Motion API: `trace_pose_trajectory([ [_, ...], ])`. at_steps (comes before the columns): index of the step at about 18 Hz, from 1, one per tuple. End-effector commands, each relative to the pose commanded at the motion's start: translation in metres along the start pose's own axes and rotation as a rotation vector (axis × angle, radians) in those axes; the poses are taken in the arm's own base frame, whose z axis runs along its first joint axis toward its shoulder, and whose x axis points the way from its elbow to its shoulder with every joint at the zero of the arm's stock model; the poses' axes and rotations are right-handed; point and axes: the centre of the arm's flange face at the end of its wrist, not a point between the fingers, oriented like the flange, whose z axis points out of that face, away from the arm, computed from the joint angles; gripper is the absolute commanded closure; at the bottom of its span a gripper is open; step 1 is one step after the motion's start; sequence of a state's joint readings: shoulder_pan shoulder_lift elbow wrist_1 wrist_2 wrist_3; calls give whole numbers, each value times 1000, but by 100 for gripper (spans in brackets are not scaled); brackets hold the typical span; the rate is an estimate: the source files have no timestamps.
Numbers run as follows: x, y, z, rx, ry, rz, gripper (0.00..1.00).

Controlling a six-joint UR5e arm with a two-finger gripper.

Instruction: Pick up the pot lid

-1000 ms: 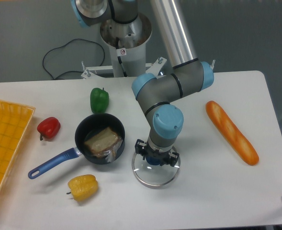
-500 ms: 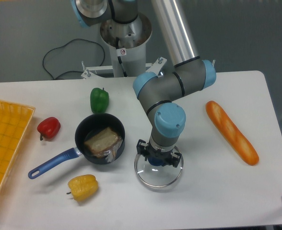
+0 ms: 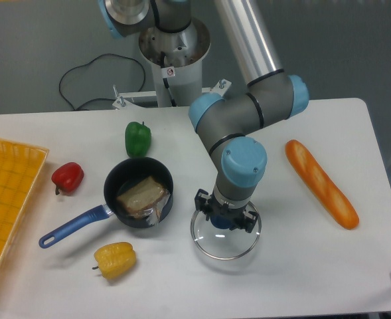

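we had our gripper (image 3: 227, 214) clamped on the pot lid (image 3: 226, 248) by its blue knob (image 3: 220, 222), below and right of the frame's centre; a dark pan (image 3: 124, 175) sat left of centre, a green pepper (image 3: 138, 139) upper left.

I hold the round, clear pot lid (image 3: 227, 247) by its blue knob (image 3: 222, 222), its thin rim shining, just right of centre in the frame's lower half.
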State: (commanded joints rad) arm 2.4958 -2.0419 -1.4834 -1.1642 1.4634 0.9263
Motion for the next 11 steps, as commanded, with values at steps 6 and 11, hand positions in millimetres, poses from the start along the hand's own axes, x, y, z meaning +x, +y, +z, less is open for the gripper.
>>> trace_pose_trajectory([
  [6,22,-14,-49,79,5,54,57],
  [11,56,-41,-43,83,17,118,57],
])
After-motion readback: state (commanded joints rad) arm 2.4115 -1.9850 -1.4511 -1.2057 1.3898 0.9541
